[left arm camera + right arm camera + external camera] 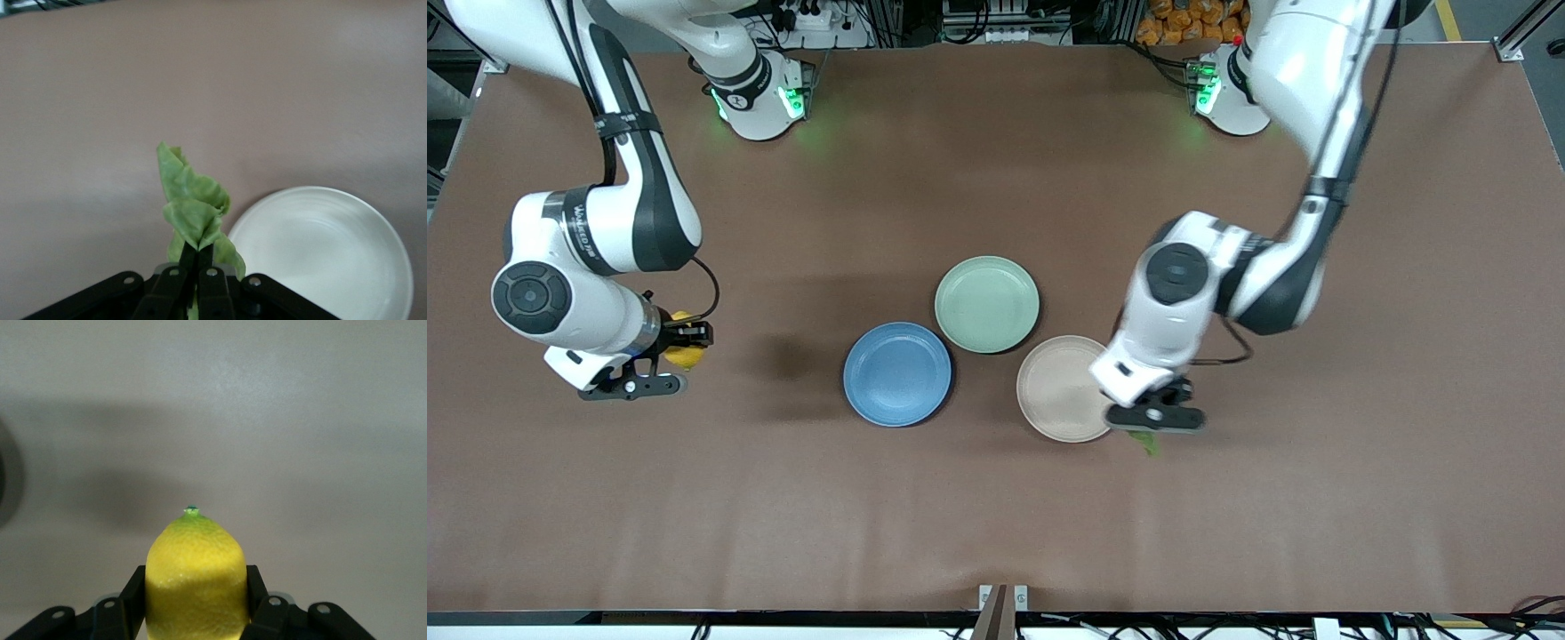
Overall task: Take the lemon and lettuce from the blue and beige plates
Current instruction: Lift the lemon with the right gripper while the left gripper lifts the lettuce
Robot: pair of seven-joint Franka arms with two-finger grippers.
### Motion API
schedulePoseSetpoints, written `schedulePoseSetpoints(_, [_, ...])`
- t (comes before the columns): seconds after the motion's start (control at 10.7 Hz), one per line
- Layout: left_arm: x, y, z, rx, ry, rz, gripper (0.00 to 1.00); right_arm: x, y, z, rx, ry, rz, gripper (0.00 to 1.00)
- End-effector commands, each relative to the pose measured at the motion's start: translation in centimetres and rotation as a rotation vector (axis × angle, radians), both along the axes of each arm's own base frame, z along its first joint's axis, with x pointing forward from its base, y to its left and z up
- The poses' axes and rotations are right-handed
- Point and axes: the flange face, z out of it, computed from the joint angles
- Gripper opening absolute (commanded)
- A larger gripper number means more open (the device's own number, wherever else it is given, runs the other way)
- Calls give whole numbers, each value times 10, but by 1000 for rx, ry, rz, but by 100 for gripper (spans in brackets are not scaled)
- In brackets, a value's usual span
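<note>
My right gripper (683, 348) is shut on the yellow lemon (683, 353) and holds it over bare table toward the right arm's end, well away from the blue plate (897, 373). The right wrist view shows the lemon (195, 583) clamped between both fingers, pointed tip outward. My left gripper (1152, 427) is shut on the green lettuce leaf (1146, 441) just past the rim of the beige plate (1060, 388), above the table. The left wrist view shows the lettuce (193, 210) pinched at its stem, with the beige plate (320, 253) beside it. Both plates hold nothing.
A pale mint-green plate (986, 304) sits close to the blue and beige plates, farther from the front camera than both. The brown table (996, 516) stretches bare around them.
</note>
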Motion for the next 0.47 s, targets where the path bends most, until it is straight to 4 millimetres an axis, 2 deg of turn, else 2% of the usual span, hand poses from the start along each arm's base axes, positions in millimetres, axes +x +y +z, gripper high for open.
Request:
schedulePoseSetpoints(0.0, [9, 50, 25, -26, 49, -42, 0, -22, -18, -18, 36, -47, 15, 14])
schedulePoseSetpoints(0.19, [20, 99, 37, -47, 98, -76, 0, -27, -28, -29, 39, -60, 18, 14])
schedulePoseSetpoints(0.28, [23, 121, 38, -50, 124, -94, 0, -30, -31, -41, 42, -75, 20, 14])
schedulePoseSetpoints(0.38, [24, 141, 40, -55, 152, -110, 0, -34, -43, -55, 46, -102, 8, 14])
